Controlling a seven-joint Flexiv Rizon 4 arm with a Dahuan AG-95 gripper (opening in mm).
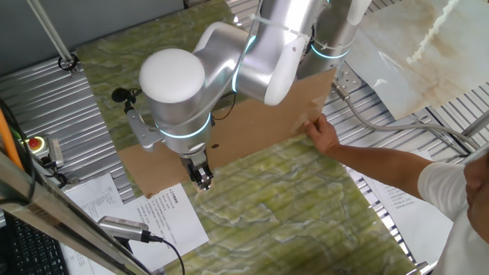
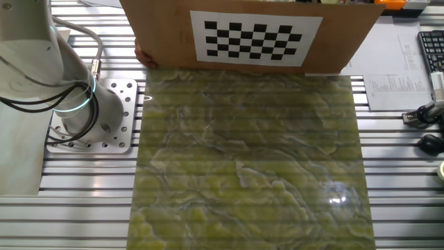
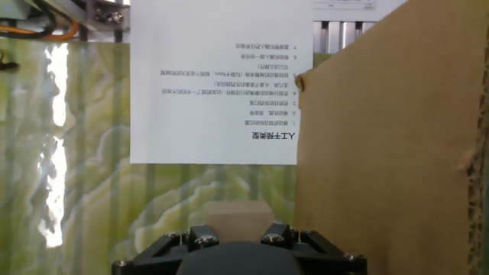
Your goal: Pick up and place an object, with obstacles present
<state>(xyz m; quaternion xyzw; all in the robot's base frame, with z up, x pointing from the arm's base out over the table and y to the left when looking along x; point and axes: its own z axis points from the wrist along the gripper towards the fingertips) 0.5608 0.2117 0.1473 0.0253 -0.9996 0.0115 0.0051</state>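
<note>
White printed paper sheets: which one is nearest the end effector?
The white printed paper sheet overlapping the green marbled mat, directly beside the end effector; others lie farther out.

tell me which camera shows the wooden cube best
The hand view: the wooden cube sits plainly between the gripper's fingers, just above the gripper body. One fixed view shows only the gripper low beside the cardboard sheet; the other shows no cube.

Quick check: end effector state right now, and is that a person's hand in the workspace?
End effector: closed on the wooden cube, seen between the fingers in the hand view.
Person's hand: gripping the edge of the cardboard sheet.
</note>
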